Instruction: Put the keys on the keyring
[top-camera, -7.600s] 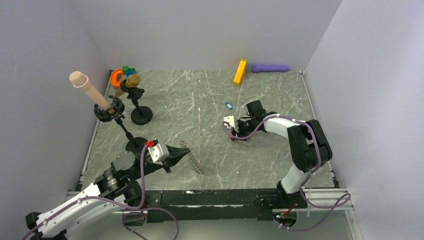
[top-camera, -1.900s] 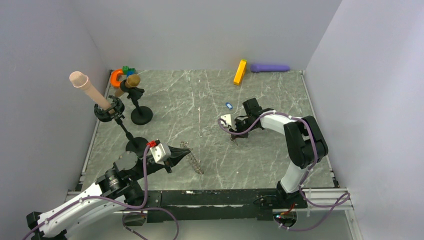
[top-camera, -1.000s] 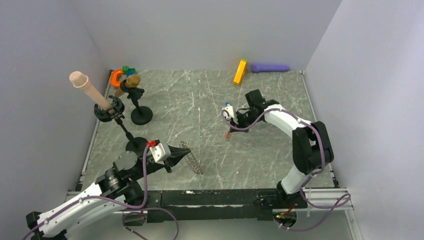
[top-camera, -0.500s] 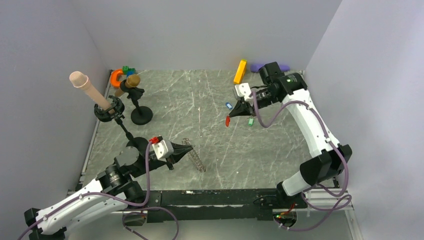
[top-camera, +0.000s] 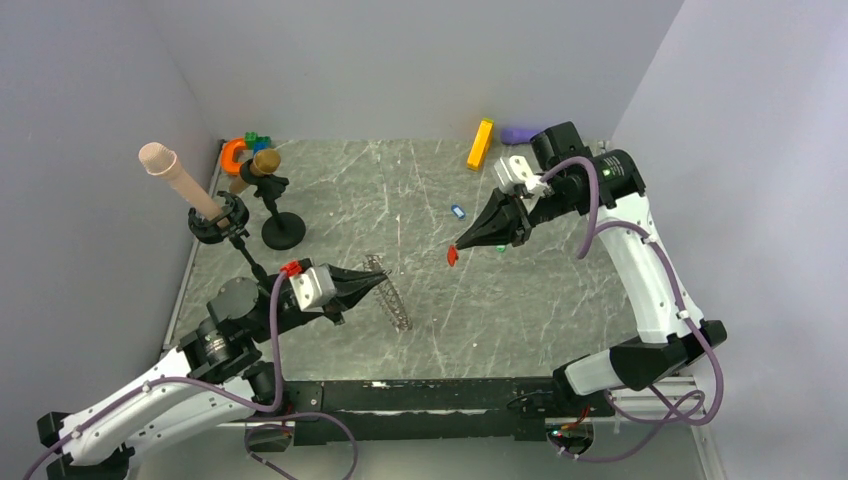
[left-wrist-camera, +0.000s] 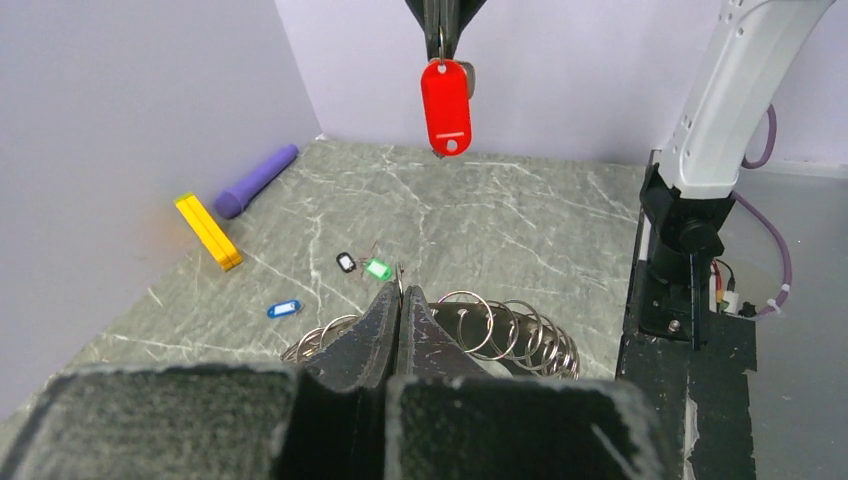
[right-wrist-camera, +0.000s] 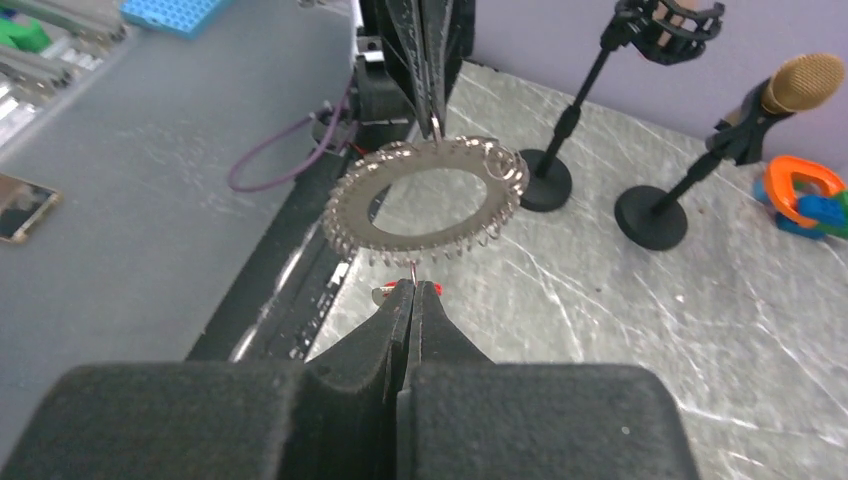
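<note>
- Lifted clear of the table (top-camera: 340, 190), the red key (left-wrist-camera: 446, 108) now dangles in mid-air. A couple of seconds ago it was down on the marble with the right gripper (top-camera: 461, 244) low over it.
- That gripper's fingers are pressed together on the small wire loop at the top of the red key, and the tag hangs straight down beneath them.
- Across the middle of the table the keyring (right-wrist-camera: 425, 205) has come up a little as well. It is held on edge, with its hollow centre facing the right wrist camera.
- The keyring's lower rim is clear of the table.
- Its upper rim is pinched in the closed fingers of the left gripper (top-camera: 380, 281).
- Red key and keyring face each other, well apart.
- On the table lie the blue key (top-camera: 458, 211), the green key (left-wrist-camera: 378, 269) and the black key (left-wrist-camera: 346, 262). The last two are just beside each other.
- By the back wall lie the yellow block (top-camera: 480, 144) and the purple cylinder (left-wrist-camera: 256, 180).
- Two black microphone stands (right-wrist-camera: 652, 215) are at the left.
</note>
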